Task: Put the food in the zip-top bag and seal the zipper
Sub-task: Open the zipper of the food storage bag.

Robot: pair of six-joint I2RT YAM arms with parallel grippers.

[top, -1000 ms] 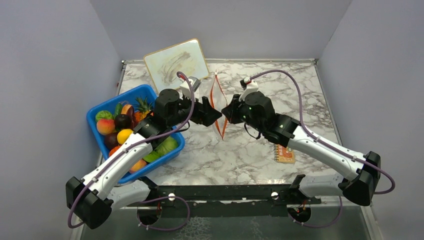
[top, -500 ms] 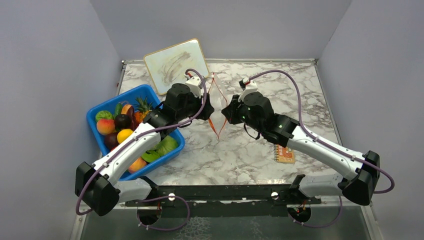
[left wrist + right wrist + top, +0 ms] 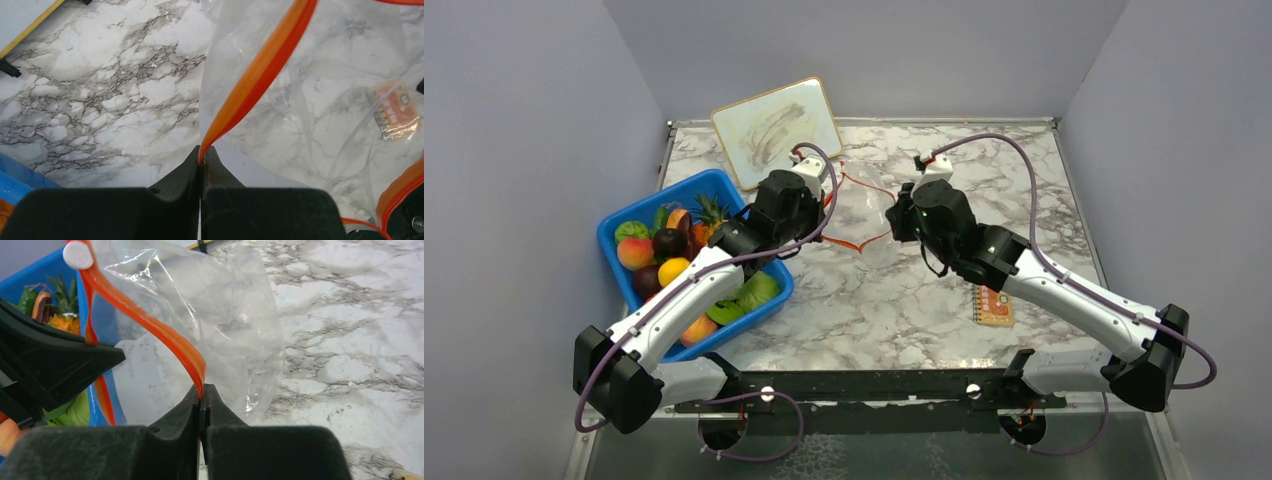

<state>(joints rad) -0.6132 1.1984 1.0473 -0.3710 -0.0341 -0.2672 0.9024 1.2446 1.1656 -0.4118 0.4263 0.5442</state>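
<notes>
Left gripper: I see its two black fingers pressed together, no gap showing, with the zipper pinched between the tips.
Right gripper: same here, fingers closed down tight on the other side of the zipper; the strip rises out of the pinch and curves away up and left.
Bag: held up off the table between the two grippers, near the middle and toward the far side. From above, I read its mouth as pulled apart, the two orange-red edges bowed away from each other.
Zipper detail: flat, narrow, smooth plastic band, bright orange-red. A small round white piece sits at its far end in the right wrist view.
Bag material: thin clear film, creased and glossy, the marble pattern visible straight through it. I can see no food inside.
Food: piled in the blue tub at the left edge, beside the left arm. Smooth rounded shapes in orange, yellow, green and dark purple, plus a pineapple with spiky green leaves.
Writing: a small orange spiral notebook lies flat by the right arm; its print is too small for me to read.
Board: white with a yellow rim and grey smears, propped against the back wall.
Table surface: white marble pattern with grey veins, matte.
</notes>
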